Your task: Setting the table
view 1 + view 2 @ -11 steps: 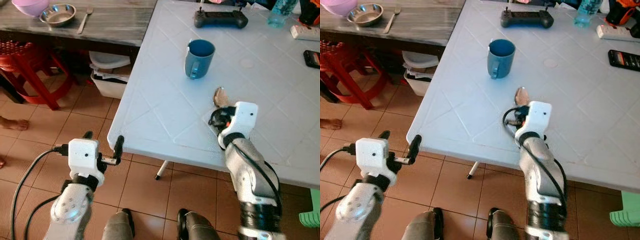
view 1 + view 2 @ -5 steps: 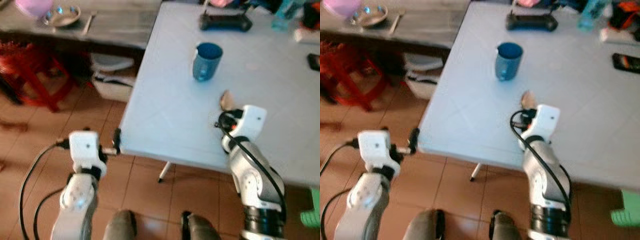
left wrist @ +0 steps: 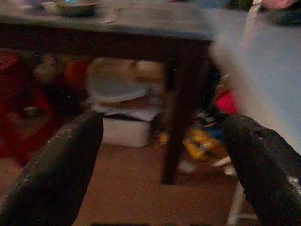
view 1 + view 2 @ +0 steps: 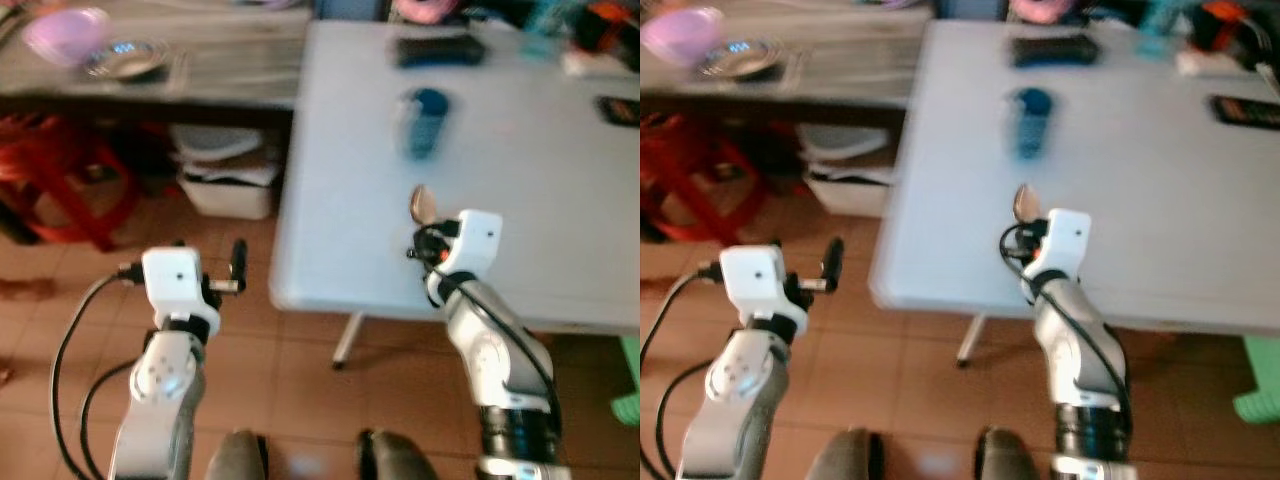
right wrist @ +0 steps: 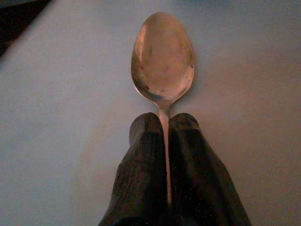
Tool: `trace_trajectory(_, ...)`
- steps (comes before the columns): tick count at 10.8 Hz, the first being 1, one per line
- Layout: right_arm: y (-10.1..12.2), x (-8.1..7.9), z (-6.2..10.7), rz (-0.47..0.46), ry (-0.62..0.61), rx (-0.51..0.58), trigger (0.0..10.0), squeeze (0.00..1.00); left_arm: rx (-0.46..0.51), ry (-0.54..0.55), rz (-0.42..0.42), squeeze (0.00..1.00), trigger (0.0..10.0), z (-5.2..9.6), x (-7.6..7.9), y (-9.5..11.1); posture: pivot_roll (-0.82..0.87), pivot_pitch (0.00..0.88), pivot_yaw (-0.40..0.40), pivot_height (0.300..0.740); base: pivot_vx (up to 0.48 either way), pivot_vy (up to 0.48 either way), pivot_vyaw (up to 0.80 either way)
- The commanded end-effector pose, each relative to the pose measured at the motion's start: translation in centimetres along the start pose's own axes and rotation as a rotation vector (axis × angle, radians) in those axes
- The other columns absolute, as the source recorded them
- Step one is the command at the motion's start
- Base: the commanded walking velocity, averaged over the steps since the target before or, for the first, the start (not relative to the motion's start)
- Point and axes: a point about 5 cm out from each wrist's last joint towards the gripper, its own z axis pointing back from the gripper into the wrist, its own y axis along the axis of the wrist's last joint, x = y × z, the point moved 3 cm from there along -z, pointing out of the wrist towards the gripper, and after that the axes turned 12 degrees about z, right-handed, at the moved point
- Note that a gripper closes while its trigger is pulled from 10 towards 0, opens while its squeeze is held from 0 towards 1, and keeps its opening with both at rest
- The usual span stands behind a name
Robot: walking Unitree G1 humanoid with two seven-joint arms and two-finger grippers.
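My right gripper [image 4: 430, 232] is shut on the handle of a metal spoon [image 5: 162, 61], whose bowl [image 4: 422, 204] sticks out forward over the white table [image 4: 540, 170]. A blue mug [image 4: 424, 120] stands blurred on the table beyond the spoon. My left gripper [image 4: 205, 262] is open, off the table's left corner above the tiled floor, with nothing between its fingers [image 3: 61, 165]. On the dark wooden table [image 4: 200, 75] at the far left stand a pink bowl [image 4: 62, 30], a steel bowl [image 4: 125, 57] and a fork [image 4: 178, 68].
A black controller [image 4: 440, 50], a phone [image 4: 618, 108] and other items lie at the white table's far side. A red stool [image 4: 55, 175] and a white bin [image 4: 230, 175] stand under the wooden table. A green stool [image 4: 628, 385] is at the right edge.
The camera has swung, so the whole scene shifted and blurred. The right gripper still holds the spoon; the left gripper sits at about the same height beside the table corner.
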Motion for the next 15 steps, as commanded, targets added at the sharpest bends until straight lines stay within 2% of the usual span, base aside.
trace_trajectory(1,0.4,-1.4,0.0,0.025,0.055,0.037,0.0,0.0,-0.002,-0.004,-0.005,0.0,10.0,-0.1,0.0,0.0,0.06,0.146,0.006,0.74,0.0,0.48,0.0)
trace_trajectory(2,0.7,-1.3,0.0,0.032,0.059,0.052,0.0,0.0,0.001,0.0,-0.025,0.0,10.0,-0.2,0.0,0.0,0.06,0.149,0.006,0.74,0.0,0.48,0.0)
trace_trajectory(5,2.6,-0.2,0.1,0.066,0.006,0.163,0.0,0.0,0.028,-0.027,-0.015,0.0,10.0,-0.2,0.4,0.1,0.05,0.148,0.008,0.74,0.0,0.474,0.0)
trace_trajectory(8,3.0,0.2,0.5,0.106,-0.006,0.205,0.0,0.0,0.064,-0.072,-0.021,0.0,10.0,-0.2,1.0,0.8,0.04,0.151,0.01,0.74,0.334,0.335,0.0)
trace_trajectory(14,4.1,0.9,0.3,0.129,-0.053,0.26,0.0,0.0,0.088,-0.144,-0.006,0.0,10.0,-0.1,2.4,1.4,0.05,0.152,0.009,0.74,0.467,0.0,0.0)
trace_trajectory(15,4.2,1.0,0.2,0.13,-0.056,0.266,2.9,0.0,0.092,-0.168,-0.006,0.0,10.0,-0.1,2.9,1.3,0.05,0.15,0.009,0.74,0.48,0.0,0.0)
